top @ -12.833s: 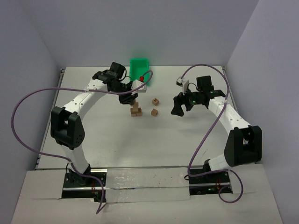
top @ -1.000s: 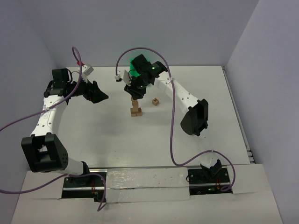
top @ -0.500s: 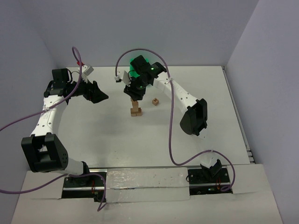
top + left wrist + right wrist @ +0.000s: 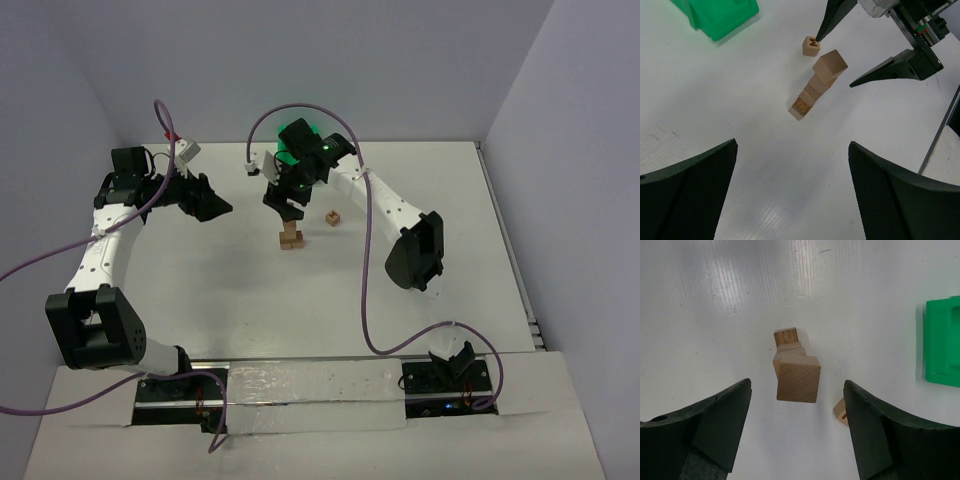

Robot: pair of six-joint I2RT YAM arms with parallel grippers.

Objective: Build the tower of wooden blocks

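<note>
Left hand point(image 4: 205, 203): open wide and empty, held above the worktop point(image 4: 250, 300) at about 10 o'clock from the tower, well apart from it. In its wrist view, the left hand point(image 4: 792, 145) faces the tower across bare worktop.

Tower point(image 4: 291, 232): stands upright near the middle of the worktop, one cube wide over a wider base. The top cube point(image 4: 797, 375) is turned out of line with the cubes beneath it.

Right hand point(image 4: 287, 195): directly above the tower, jaws spread. The wrist view shows clear worktop between each jaw and the top cube, so nothing is gripped.

Green bin point(image 4: 296, 135): at 12 o'clock from the tower, partly hidden by the right arm.

Loose cube point(image 4: 333, 216): lies at 2 o'clock from the tower, near but apart, with a dark "M" on its upper face point(image 4: 811, 45).
</note>
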